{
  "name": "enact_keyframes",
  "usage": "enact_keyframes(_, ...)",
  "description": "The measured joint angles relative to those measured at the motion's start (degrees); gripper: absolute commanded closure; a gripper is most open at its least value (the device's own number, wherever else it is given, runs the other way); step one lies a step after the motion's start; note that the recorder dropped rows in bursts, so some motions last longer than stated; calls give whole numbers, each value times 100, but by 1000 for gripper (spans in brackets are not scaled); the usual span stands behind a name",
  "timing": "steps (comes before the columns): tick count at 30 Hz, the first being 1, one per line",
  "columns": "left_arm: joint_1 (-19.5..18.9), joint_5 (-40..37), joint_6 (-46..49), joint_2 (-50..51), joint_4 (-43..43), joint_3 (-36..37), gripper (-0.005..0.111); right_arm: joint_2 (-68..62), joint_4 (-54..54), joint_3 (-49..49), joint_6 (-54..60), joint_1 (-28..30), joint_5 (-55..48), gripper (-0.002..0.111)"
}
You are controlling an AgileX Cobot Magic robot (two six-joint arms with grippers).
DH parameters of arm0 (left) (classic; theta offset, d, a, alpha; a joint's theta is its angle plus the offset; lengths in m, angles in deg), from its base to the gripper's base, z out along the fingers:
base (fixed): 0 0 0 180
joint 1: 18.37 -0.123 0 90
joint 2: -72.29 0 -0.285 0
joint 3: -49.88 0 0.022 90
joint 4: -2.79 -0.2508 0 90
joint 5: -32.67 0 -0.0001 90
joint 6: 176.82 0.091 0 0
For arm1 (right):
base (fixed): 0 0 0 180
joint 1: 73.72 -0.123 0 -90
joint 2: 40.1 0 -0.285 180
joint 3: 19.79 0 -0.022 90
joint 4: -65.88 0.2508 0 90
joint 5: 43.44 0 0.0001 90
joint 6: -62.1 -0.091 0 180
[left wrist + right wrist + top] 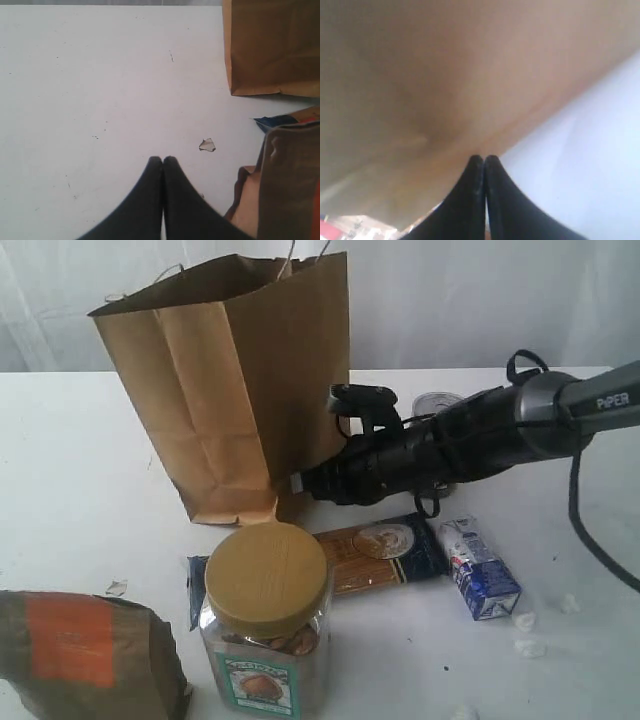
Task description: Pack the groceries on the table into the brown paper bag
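Note:
The tall brown paper bag (230,380) stands upright at the back of the white table (70,470). My right gripper (298,483) is shut and empty, its tips close against the bag's lower wall (445,75) near the base; in its wrist view the right gripper (484,158) shows both fingers pressed together. In front lie the groceries: a clear jar with a tan lid (265,580), a spaghetti packet (375,555), a small blue-white carton (480,568), and a brown pouch with an orange label (80,650). A can (437,402) shows partly behind the right arm. My left gripper (163,159) is shut and empty over bare table.
Small white crumbs (525,632) lie near the carton, and one crumb (207,145) sits just ahead of the left gripper. In the left wrist view the bag's base (272,50), the pouch (290,180) and the packet's blue end (275,121) are nearby. The right arm's cable (590,530) hangs at the right.

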Motion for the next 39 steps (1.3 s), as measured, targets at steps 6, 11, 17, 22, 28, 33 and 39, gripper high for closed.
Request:
enact_keyframes(6,0,0,0,0,0,0,107,318,-2010,13,-1675,0,230,108)
enact_keyframes(11,0,0,0,0,0,0,107,1181,-3124,13,-2626,0,139,108)
enact_keyframes(17,0,0,0,0,0,0,107,2130,-3662,13,-2667,0,277,108)
enact_keyframes(22,0,0,0,0,0,0,107,2533,-4417,13,-3236,0,145,108)
enact_keyframes(28,0,0,0,-196,0,0,107,2713,-5402,13,-4212,145,295,108)
enact_keyframes(33,0,0,0,-339,0,0,107,2736,-5631,13,-4408,534,952,108)
enact_keyframes(39,0,0,0,-339,0,0,107,2699,-5700,13,-4391,999,1314,91)
